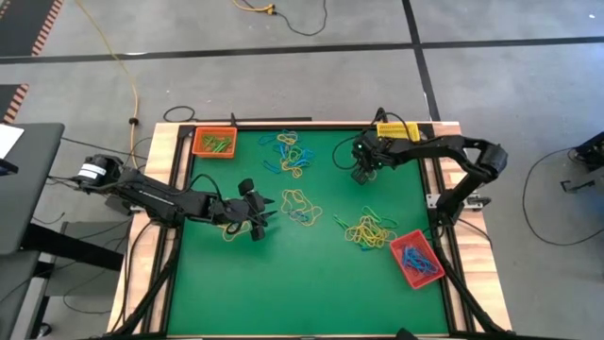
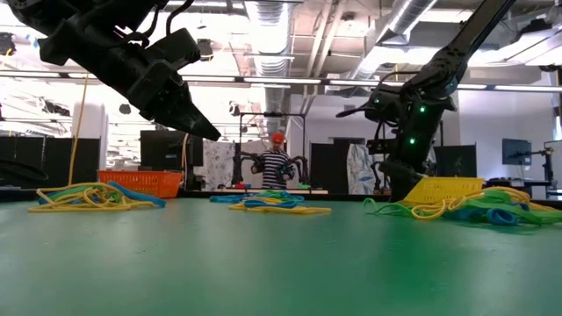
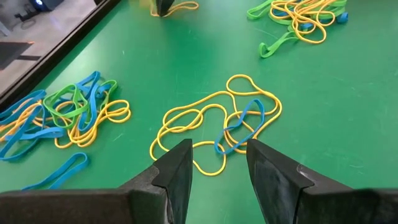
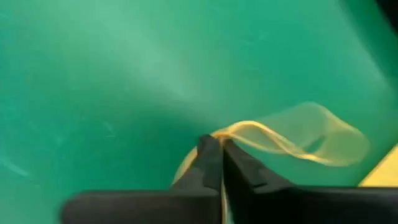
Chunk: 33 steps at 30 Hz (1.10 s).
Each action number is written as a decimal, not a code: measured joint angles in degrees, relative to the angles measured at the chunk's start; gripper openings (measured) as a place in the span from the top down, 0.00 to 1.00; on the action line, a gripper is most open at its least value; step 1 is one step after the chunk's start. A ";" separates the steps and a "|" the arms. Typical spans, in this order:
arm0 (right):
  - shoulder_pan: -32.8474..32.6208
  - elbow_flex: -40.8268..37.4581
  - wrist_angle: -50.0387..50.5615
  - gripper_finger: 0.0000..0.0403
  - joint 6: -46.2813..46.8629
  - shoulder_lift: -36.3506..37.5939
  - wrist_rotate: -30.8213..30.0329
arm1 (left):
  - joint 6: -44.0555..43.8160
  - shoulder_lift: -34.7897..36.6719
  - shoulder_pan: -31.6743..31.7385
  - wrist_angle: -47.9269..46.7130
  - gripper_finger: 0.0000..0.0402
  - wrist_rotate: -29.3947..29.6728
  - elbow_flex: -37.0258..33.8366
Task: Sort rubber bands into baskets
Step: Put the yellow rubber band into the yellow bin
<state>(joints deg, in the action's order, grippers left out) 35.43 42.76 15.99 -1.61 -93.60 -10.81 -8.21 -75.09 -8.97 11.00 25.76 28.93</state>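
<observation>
Loose yellow, blue and green rubber bands lie in heaps on the green mat. The orange basket (image 1: 214, 142), holding green bands, stands at the far left. The yellow basket (image 1: 398, 130) is at the far right, and the red basket (image 1: 415, 260), holding blue bands, at the near right. My left gripper (image 3: 219, 155) hovers open above a tangle of yellow bands with one blue band (image 3: 239, 124). My right gripper (image 4: 216, 146) is down at the mat beside the yellow basket (image 4: 382, 177), shut on a yellow rubber band (image 4: 298, 140). My right gripper pinches one yellow rubber band between its two fingertips, at a spot on the loop (image 4: 239, 129) right at their free ends. The fingers come from above, slanting steeply down. The rest of the loop (image 4: 323, 140) bulges out past the tips over the mat, blurred.
More band heaps lie at the far middle (image 1: 291, 153), the near right (image 1: 368, 229) and under the left arm (image 1: 229, 231). A wooden rim (image 1: 175, 151) frames the mat. In the low view a person (image 2: 277, 162) stands far behind the table.
</observation>
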 joint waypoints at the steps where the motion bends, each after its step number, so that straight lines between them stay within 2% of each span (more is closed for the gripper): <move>1: -0.24 -0.01 0.00 0.96 -0.01 0.29 0.01 | 0.00 0.00 0.00 0.00 0.65 0.02 0.00; 7: -1.70 -0.34 2.31 0.97 1.16 4.23 0.28 | 0.00 0.00 0.00 0.02 0.65 0.02 0.00; 18: -2.78 -0.20 5.34 0.98 1.69 18.93 -3.83 | -0.02 0.00 0.00 0.04 0.65 0.47 0.00; 27: -1.88 -0.17 11.06 0.98 3.50 24.55 -7.09 | -0.07 0.00 0.00 0.09 0.65 0.50 0.00; 30: -1.48 -0.17 11.91 0.92 4.44 24.36 -4.61 | -0.09 0.00 0.00 0.09 0.65 0.50 0.00; 33: -1.53 -0.15 12.64 0.79 4.35 22.53 -1.75 | -0.15 0.00 0.00 0.09 0.65 0.50 0.00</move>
<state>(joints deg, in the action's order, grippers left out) 33.90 42.61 28.63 2.74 -71.08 -12.55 -8.36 -75.09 -8.97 11.09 26.26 28.93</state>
